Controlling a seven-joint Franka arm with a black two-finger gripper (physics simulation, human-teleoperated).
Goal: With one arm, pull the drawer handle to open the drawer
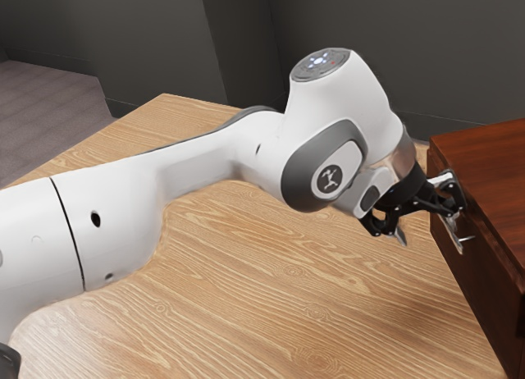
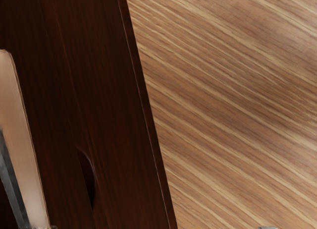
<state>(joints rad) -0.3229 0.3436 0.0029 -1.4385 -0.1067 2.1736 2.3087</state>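
A dark wooden drawer cabinet (image 1: 488, 170) stands on the table at the exterior view's right. Its metal handle (image 1: 454, 223) runs down the drawer front (image 1: 472, 268) that faces the arm. My black gripper (image 1: 423, 210) is at the upper part of that handle, open. One silver-tipped finger (image 1: 445, 184) lies against the handle's top and the other (image 1: 399, 234) hangs short of the drawer. In the wrist view the dark drawer front (image 2: 84, 100) is close under my hand, with the pale handle bar (image 2: 17, 140) along it. The drawer is shut.
The cabinet sits on a light wooden table (image 1: 271, 297), whose grain also shows beside the drawer (image 2: 237, 115). My white arm (image 1: 189, 182) stretches across the table from the exterior view's left. Dark walls rise behind the table.
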